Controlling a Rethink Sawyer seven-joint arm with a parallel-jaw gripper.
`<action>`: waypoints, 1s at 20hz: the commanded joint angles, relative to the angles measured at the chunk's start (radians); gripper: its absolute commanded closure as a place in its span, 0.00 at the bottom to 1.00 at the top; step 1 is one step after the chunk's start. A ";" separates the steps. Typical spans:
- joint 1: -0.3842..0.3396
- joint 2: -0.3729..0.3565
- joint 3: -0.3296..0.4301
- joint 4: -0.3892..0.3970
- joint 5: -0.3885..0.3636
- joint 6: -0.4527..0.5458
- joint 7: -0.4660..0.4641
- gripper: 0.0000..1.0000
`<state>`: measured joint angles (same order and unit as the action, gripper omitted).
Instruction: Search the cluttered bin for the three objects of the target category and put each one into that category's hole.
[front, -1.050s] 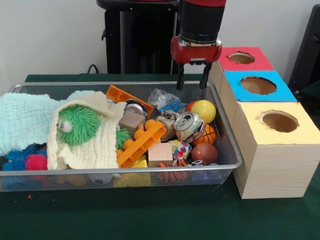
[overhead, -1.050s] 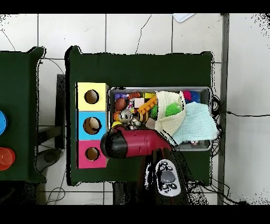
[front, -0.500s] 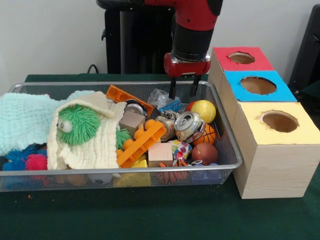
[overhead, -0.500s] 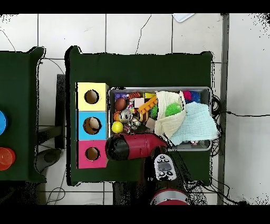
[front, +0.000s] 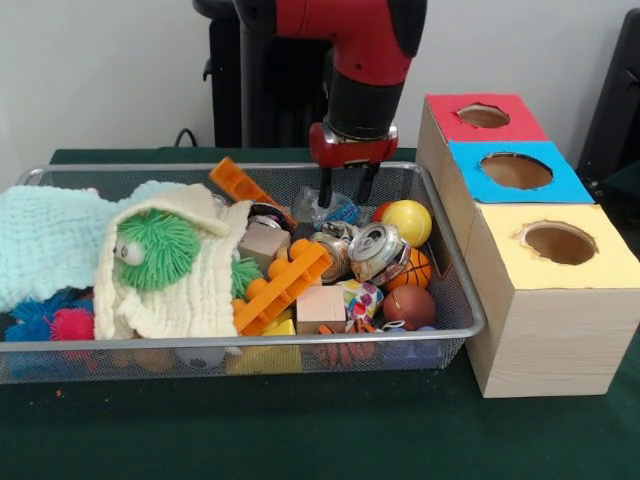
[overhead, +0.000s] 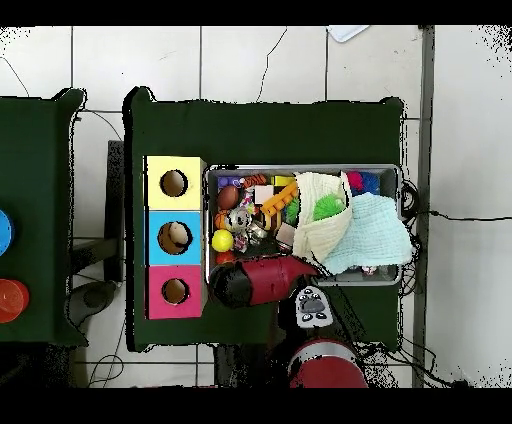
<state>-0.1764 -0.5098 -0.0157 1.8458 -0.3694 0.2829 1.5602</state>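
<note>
While a cream cloth (front: 190, 280) half hides the toys, the fingers (front: 324, 190) hang spread, empty.

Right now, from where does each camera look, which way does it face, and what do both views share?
Front view: sits low across the table, facing the wire bin and the three-hole box; the red arm comes down from above, its gripper with open fingers over the bin's far side.
Overhead view: sits above, looking straight down at the table; the red arm reaches from the bottom edge and hides the gripper.
Both show the yellow ball, green fuzzy toy and the red, blue and yellow hole tops.
</note>
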 joint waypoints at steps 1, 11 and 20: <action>-0.055 0.194 -0.006 -0.117 -0.075 -0.048 0.063 0.00; -0.052 0.195 0.024 -0.114 -0.055 -0.031 0.081 1.00; 0.029 -0.282 0.096 0.069 0.147 0.448 0.078 1.00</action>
<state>-0.2030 -0.5664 -0.0151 1.8497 -0.3509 0.3558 1.5602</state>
